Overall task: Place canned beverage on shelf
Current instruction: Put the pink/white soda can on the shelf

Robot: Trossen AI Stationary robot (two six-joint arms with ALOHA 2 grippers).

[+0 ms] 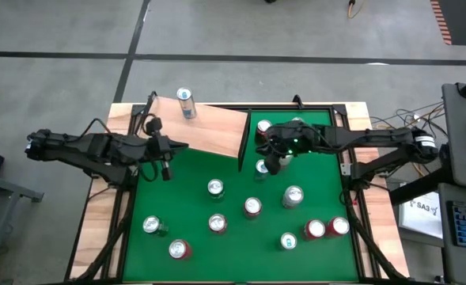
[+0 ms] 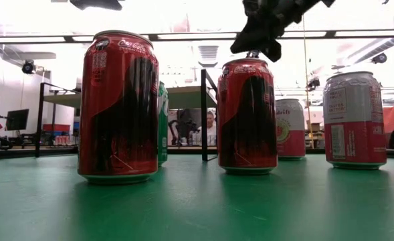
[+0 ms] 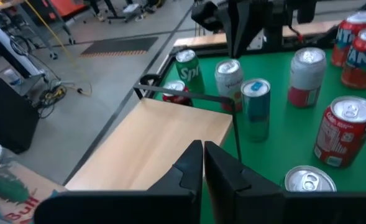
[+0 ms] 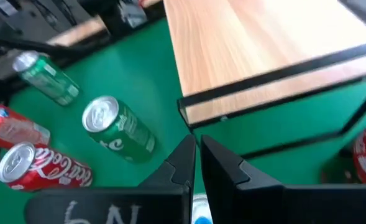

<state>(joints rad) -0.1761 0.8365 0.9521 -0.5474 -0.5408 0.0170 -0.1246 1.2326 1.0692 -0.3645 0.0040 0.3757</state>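
High view. The shelf [image 1: 209, 127], a pale wood board, lay at the table's far left corner, its dark end panel along the side facing the table's middle. One can [image 1: 186, 103] stood on the board near its far edge; the rest of the board was bare. The left gripper [image 1: 166, 169], clenched and empty, hung over the green table [image 1: 193, 214] just off the shelf's near edge. The right gripper [image 1: 273, 165], also clenched on nothing, sat beside the end panel among cans at the far side. Ten or so cans were scattered over the middle and near half, with open green along the left edge.

Low view. Two red cola cans, the left one [image 2: 119, 107] and the middle one [image 2: 247, 115], stood nearest; a dark gripper [image 2: 263, 33] hung just above the middle one. A red-and-silver can [image 2: 354, 120] stood to the right.

Left wrist view. Closed fingers [image 3: 202, 163] pointed over the shelf's bare board [image 3: 164, 143]; cans stood beyond the end panel.

Right wrist view. Closed fingers [image 4: 195, 160] hung just off the shelf's framed edge [image 4: 276, 81]; a green can [image 4: 117, 129] stood close by.
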